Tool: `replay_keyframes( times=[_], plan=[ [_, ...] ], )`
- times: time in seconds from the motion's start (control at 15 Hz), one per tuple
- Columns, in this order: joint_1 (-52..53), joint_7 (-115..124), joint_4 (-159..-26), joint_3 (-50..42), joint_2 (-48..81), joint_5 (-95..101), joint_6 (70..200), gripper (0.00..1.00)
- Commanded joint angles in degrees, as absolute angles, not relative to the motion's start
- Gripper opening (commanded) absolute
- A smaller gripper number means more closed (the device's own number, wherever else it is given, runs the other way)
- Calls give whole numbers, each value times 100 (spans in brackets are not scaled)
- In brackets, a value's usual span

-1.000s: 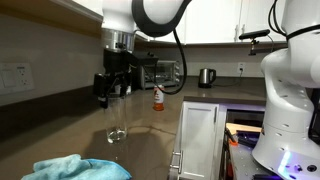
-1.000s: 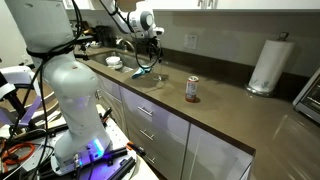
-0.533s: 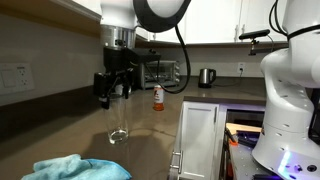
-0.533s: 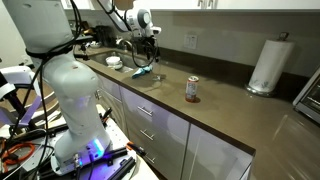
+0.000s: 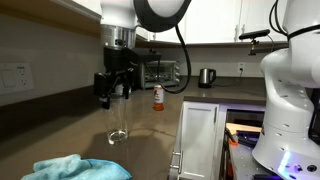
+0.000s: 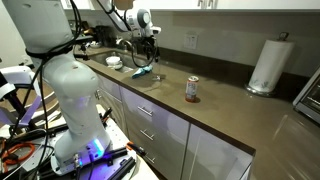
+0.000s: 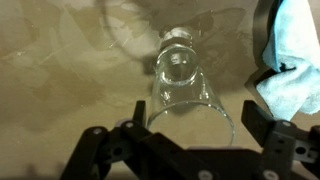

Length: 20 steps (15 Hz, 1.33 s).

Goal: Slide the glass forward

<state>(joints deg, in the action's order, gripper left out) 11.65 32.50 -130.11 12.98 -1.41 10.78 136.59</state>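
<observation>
Glass (image 5: 117, 118) stood upright on the brown counter (image 5: 60, 125), lower centre-left of the exterior frame, just above the blue cloth (image 5: 75, 168). We saw the gripper (image 7: 190, 118) poised over it; in the wrist view the rim sat between the two fingers, jaws spread wide, gaps either side, nothing gripped as far as we could judge. Small orange-labelled can (image 5: 157, 97) stood well apart, towards frame centre. Risks we judged: tall clear glass, thick base, so a push applied high up could tip it; an off-centre closing could nudge it sideways; the cloth nearby could snag
</observation>
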Motion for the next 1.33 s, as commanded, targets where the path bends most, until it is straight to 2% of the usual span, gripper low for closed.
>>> replay_keyframes(
  times=[0.0, 1.27],
  plan=[
    [1143, 3260, -13163, 1256, -279, 986, 13691, 100],
    [1174, 3199, -13211, 1257, -371, 917, 13725, 100]
  ],
)
